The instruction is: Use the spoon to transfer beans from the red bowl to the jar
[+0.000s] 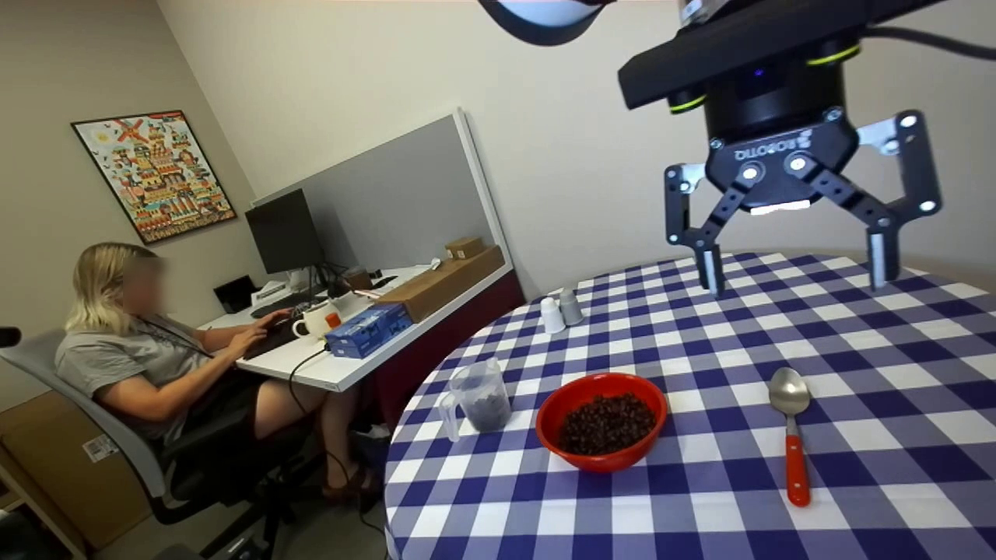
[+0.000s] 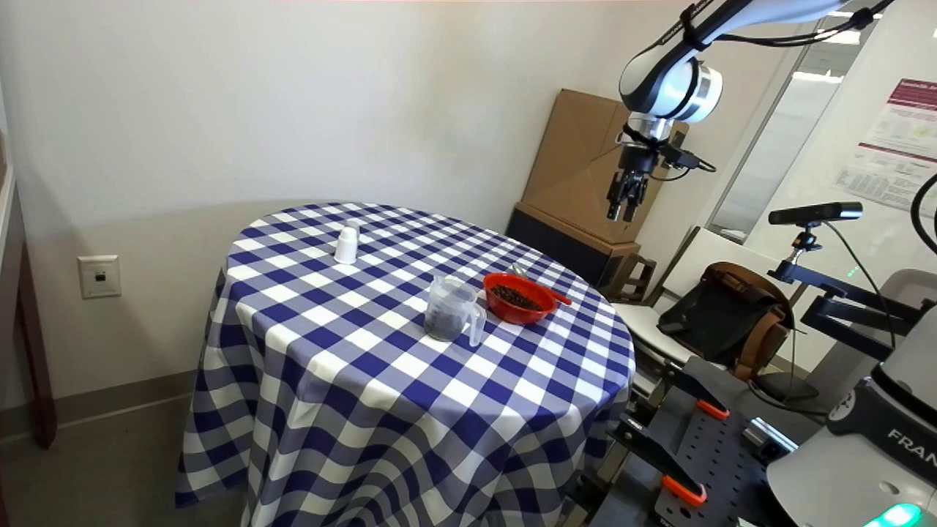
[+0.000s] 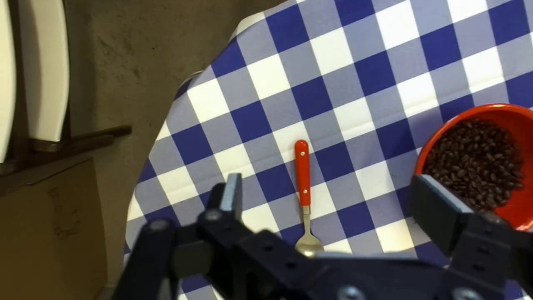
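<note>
Wide-spread jaws are hanging above the cloth-covered table; two shakers are standing toward its edge, cardboard boxes beyond it.

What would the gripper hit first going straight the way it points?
Likely the checked tablecloth near the spoon, which shows between the open fingers in the wrist view; exact depth is unclear.

The Robotiq end effector is black, with pale ROBOTIQ lettering, bright round screw heads and light-grey fingertip pads. Just above it are yellow-green stripes, a black bar-shaped housing and a black cable. Farther above it, the Franka arm shows rounded white shells, black bands and strapped cables. Well apart from it, the pale base bears FRANKA lettering and a green light.
</note>
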Robot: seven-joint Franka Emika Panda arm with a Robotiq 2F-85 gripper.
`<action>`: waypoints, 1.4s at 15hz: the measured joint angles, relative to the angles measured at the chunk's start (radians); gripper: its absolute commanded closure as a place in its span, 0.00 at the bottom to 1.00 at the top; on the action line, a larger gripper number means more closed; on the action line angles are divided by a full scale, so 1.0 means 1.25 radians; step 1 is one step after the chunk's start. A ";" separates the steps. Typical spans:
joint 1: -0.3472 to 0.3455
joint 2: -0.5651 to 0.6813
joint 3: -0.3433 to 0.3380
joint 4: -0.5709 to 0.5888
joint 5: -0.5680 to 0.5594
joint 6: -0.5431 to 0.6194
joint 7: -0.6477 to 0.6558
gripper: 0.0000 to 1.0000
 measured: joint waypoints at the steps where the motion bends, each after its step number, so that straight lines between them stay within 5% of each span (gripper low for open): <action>1: -0.010 0.013 0.001 0.000 0.001 0.027 -0.017 0.00; 12: -0.045 0.155 0.094 0.018 0.068 0.165 -0.082 0.00; 21: -0.053 0.238 0.099 0.040 0.073 0.216 -0.080 0.00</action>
